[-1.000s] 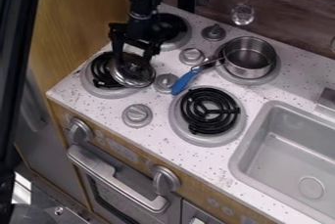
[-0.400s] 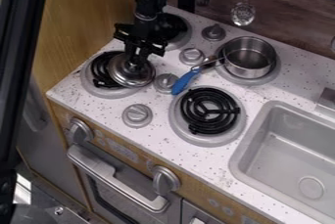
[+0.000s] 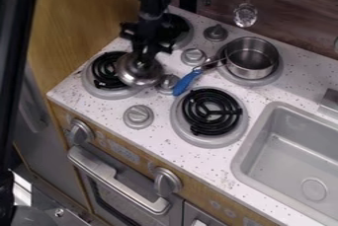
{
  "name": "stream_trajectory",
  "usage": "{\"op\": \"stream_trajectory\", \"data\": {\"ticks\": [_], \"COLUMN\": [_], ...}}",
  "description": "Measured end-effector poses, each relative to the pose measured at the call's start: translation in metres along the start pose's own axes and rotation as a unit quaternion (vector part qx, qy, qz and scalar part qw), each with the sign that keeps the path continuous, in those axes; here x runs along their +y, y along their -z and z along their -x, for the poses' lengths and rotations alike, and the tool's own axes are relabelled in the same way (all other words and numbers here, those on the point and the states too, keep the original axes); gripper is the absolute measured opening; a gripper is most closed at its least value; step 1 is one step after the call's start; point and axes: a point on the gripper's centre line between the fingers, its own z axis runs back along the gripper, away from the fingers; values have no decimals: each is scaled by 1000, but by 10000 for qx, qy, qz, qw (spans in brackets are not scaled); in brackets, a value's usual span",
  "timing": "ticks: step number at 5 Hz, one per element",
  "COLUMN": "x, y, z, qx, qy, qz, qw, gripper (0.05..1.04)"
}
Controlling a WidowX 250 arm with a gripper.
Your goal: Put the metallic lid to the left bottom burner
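Holding the metal lid [image 3: 137, 75]
The gripper [image 3: 141, 60] pinches its knob, fingers almost closed, black burner [image 3: 100, 86] beside them.

Silver-grey colours the domed metal lid [image 3: 135, 75] and the round metal saucepan [image 3: 251, 70], whose long handle [image 3: 187, 83] is blue. The coiled burner [image 3: 210, 92] is black, the flat countertop [image 3: 161, 141] white with dark speckles, the upright wood-look backsplash [image 3: 290, 15] brown, apparently with darker streaks.
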Motion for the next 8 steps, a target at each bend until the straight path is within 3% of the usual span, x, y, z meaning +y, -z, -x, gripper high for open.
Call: {"op": "stream_trajectory", "data": {"ticks": [1,2,3,4,5,7,8], "x": [-24,-50,-85,-117,-145,-147,-142], "y": [-43,-52,-56,-52,-53,-29,-15], "z": [2,28,59,80,76,56,56], "qx": [-549,-611,-457,-384,-511,-297,-91], "qy": [233,337,686,1126,1363,1213,1032], "qz": [93,283,482,558,607,441,542], "qw": [9982,9972,9954,9913,9875,9912,9931], "gripper": [259,258,258,259,258,258,320]}}
